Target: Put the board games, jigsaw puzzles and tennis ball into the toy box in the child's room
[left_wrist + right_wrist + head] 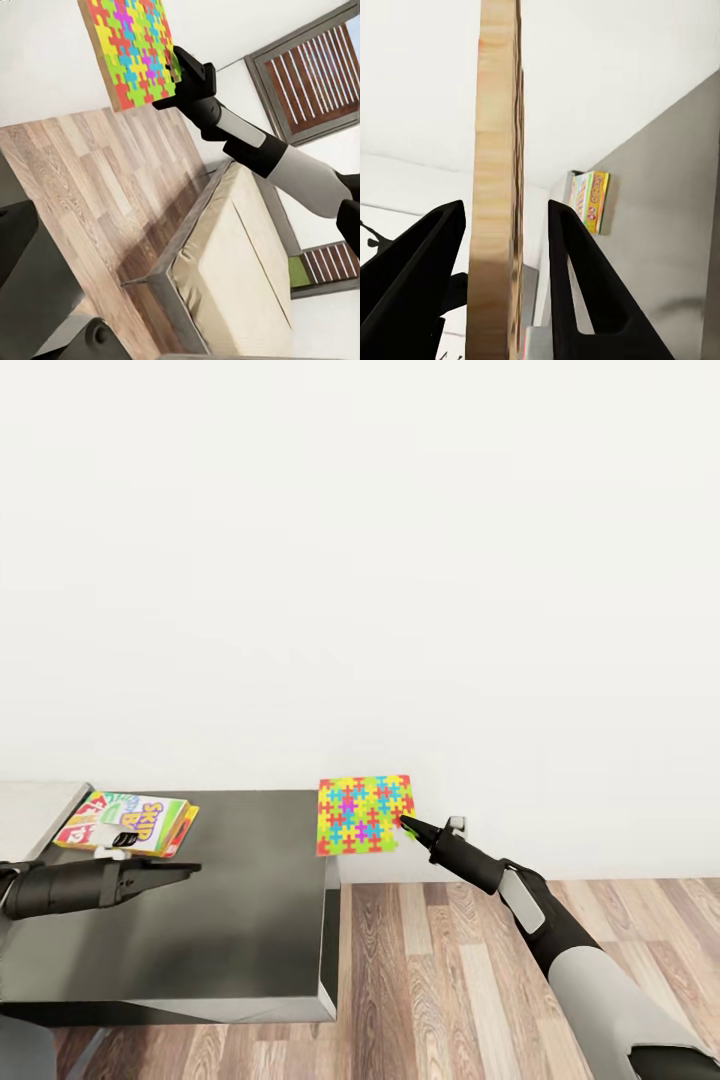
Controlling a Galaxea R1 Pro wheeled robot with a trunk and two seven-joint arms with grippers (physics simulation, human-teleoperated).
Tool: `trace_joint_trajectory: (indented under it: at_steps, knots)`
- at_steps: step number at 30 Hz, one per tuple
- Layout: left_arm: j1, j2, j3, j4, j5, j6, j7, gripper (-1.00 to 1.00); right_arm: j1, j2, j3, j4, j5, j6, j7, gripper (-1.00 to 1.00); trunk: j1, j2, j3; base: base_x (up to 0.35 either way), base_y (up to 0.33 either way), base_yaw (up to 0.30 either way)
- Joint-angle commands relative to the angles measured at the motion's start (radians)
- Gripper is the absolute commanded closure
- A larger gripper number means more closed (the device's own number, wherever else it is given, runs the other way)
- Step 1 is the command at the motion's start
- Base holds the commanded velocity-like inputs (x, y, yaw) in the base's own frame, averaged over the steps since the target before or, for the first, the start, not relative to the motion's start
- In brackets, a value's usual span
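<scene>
Head view: right claw (408, 824) clamped on jigsaw puzzle (365, 814) beside table (250, 920); left claw (190, 869) state indiscernible.

Kid's bedroom: bed (240, 277), desk (240, 900) w/ board game (128, 824), jigsaw puzzle (365, 814), shuttered windows (319, 75).

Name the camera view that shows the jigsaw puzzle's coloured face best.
The head view: the jigsaw puzzle faces that camera nearly square, its whole patterned face visible, held by the right gripper beyond the table's corner. The left wrist view shows most of the face, slanted and cropped. The right wrist view shows its bare edge between the fingers.
</scene>
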Motion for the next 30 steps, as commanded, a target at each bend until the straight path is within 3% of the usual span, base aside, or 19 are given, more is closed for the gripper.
trace_joint_trajectory:
  at_steps: [1,13,17,30]
  knots:
    - [0.0,0.0,0.001,0.0,-0.001,0.011,-0.004,-1.0,-0.001,0.001,0.0,-0.001,-0.004,0.006,0.001,1.0,-0.004,0.007,0.002,0.0,0.0,0.0]
    - [0.0,0.0,0.001,0.0,-0.001,0.012,-0.004,-1.0,-0.001,-0.014,0.0,-0.002,0.002,0.013,-0.051,1.0,-0.05,0.091,0.04,-0.103,0.0,0.0]
    - [0.0,0.0,0.002,0.001,-0.001,0.011,-0.004,-1.0,-0.001,-0.026,0.0,-0.001,-0.003,0.011,-0.048,1.0,-0.065,0.119,0.052,-0.032,0.0,0.0]
    - [0.0,0.0,0.003,0.001,0.0,0.011,-0.004,-1.0,-0.001,-0.027,0.001,-0.004,-0.004,-0.009,-0.046,1.0,-0.115,0.21,0.104,-0.002,0.0,0.0]
